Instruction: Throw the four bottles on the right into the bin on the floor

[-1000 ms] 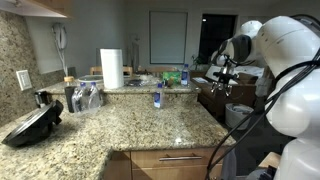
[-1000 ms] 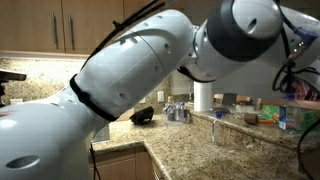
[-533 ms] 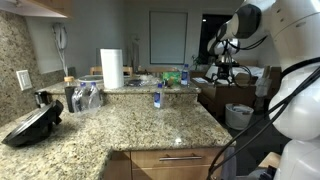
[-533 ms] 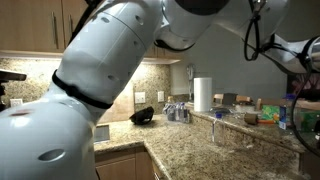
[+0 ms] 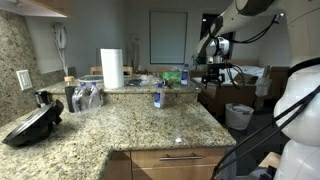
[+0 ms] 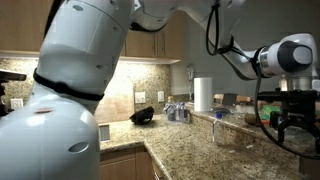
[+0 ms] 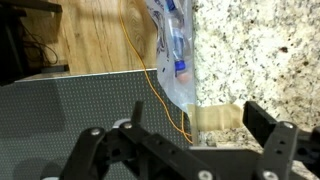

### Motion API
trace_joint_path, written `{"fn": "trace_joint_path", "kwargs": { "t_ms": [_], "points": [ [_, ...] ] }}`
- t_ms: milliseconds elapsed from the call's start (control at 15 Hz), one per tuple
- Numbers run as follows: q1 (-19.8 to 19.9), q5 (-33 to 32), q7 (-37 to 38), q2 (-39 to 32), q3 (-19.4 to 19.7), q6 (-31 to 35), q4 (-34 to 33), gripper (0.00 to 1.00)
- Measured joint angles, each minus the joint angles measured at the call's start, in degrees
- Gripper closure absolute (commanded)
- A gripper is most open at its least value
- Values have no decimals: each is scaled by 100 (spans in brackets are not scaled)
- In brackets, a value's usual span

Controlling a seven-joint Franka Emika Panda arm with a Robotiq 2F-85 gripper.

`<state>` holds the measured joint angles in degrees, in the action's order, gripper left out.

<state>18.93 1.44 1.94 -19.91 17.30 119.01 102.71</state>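
The jaws are spread wide with nothing between them. In the wrist view their two black fingers rise from the bottom edge, well apart.

In an exterior view the white arm fills the right side, arches out of the top of the frame and comes back down. The jaws point downward just past the far end of the speckled granite surface, near its raised ledge.

Under the jaws, the wrist view shows the granite edge, a wooden floor and a dark grey mat. A clear plastic bundle with blue and red parts lies along the granite edge; what it holds is not clear.

A small clear bottle with a blue cap stands upright on the surface at the foot of the ledge, apart from the jaws. A second bottle stands on the ledge, nearer the jaws. A white paper-towel roll stands upright farther along the ledge.

The bin, round and pale with a whitish liner over its rim, sits on the floor beyond the end of the surface, lower than the jaws. Its contents cannot be made out.
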Motion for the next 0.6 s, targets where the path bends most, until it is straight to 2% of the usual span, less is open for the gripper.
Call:
{"fn": "trace_joint_path", "kwargs": {
  "t_ms": [400, 600],
  "points": [
    [-19, 1, -58, 115, -4, 41, 144, 0],
    [-104, -28, -117, 119, -224, 101, 70, 0]
  ]
}}
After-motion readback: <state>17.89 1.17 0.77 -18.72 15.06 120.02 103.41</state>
